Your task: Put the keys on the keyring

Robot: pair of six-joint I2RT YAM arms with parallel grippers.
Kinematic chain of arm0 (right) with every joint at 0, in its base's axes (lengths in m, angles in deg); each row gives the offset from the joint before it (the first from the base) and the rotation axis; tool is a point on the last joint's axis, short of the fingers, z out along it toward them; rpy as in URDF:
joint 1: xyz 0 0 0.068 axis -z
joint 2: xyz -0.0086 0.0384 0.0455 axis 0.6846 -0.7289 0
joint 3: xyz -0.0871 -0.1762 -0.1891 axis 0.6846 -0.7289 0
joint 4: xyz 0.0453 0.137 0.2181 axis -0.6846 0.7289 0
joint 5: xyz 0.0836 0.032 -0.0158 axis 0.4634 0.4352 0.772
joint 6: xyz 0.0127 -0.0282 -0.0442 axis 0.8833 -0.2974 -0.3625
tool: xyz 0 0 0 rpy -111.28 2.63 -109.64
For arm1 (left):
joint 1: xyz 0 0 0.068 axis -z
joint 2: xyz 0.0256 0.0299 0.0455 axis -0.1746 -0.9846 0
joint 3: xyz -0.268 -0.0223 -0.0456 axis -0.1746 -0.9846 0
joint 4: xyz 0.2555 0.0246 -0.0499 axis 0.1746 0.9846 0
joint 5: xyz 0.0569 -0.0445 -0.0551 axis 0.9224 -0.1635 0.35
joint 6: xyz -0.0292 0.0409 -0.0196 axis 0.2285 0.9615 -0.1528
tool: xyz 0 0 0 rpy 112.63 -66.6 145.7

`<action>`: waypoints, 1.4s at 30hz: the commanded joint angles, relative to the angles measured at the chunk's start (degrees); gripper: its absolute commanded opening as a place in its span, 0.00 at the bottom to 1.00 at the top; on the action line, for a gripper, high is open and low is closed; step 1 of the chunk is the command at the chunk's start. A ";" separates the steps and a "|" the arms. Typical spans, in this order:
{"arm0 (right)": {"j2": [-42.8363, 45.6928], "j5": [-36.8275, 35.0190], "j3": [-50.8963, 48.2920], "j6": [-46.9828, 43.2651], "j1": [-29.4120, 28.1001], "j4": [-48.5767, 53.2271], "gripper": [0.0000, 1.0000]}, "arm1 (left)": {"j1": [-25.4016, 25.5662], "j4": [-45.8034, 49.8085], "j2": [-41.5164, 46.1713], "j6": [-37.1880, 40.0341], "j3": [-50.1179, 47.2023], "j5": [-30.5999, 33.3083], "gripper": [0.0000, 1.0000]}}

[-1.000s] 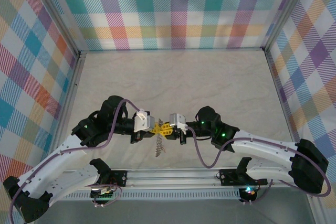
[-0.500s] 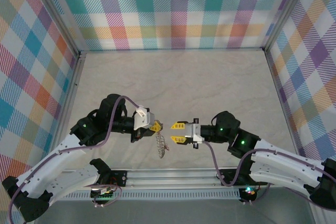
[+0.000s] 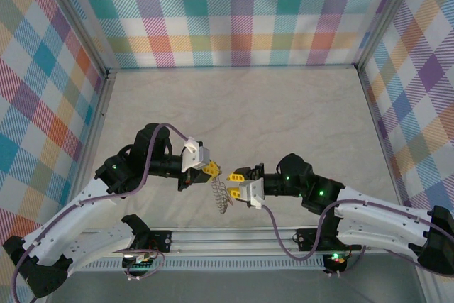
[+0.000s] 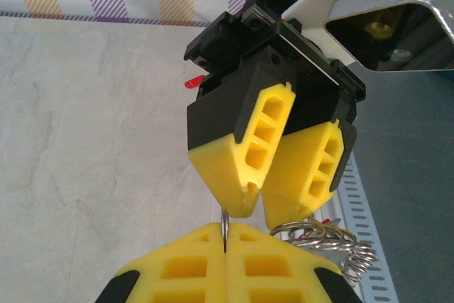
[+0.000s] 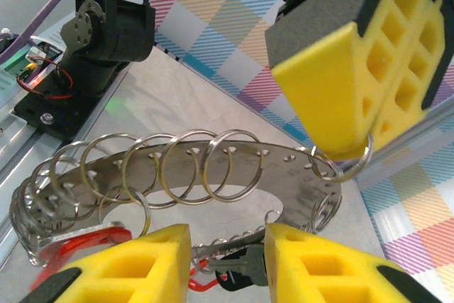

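— Grey coiled keyring (image 5: 177,168) hangs below the left gripper (image 3: 211,169), whose jaws are pinched together on one loop.

— The right gripper (image 5: 223,246) has its jaws apart, with the keys (image 5: 78,241) just beneath them. Closing now might snag a coil and tug the ring free.

Right jaws, one second ago meeting left jaws at hanging keyring (image 3: 220,193), parted and backed off rightward; now back close beside it, slightly open.

The keyring (image 5: 277,168) hangs aloft (grey, coiled wire), red-headed keys (image 5: 89,237) at its underside
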 commanded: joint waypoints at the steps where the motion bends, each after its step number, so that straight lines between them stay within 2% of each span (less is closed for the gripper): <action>1: -0.91 -1.44 0.50 -0.62 -2.12 -5.43 0.32 | 0.65 -4.38 0.57 -2.51 0.98 -0.25 0.00; 10: -5.86 -7.93 0.11 0.07 -6.71 -13.56 0.24 | 0.69 -4.17 1.29 -2.57 0.08 0.73 0.00; 23: -3.68 -11.80 0.03 -3.86 -7.55 -12.02 0.27 | 0.62 -4.08 2.34 -2.47 -0.54 1.60 0.00; 29: -4.28 -14.91 -1.55 -6.93 -9.02 -18.71 0.28 | 0.62 -5.26 2.36 -4.14 0.02 1.19 0.00; 40: -3.85 -17.03 -1.69 -8.94 -9.59 -20.66 0.27 | 0.66 -6.00 1.67 -4.21 0.35 1.07 0.00; 42: -3.85 -17.20 -1.78 -9.03 -9.68 -20.83 0.25 | 0.62 -6.00 1.79 -4.09 0.31 1.09 0.00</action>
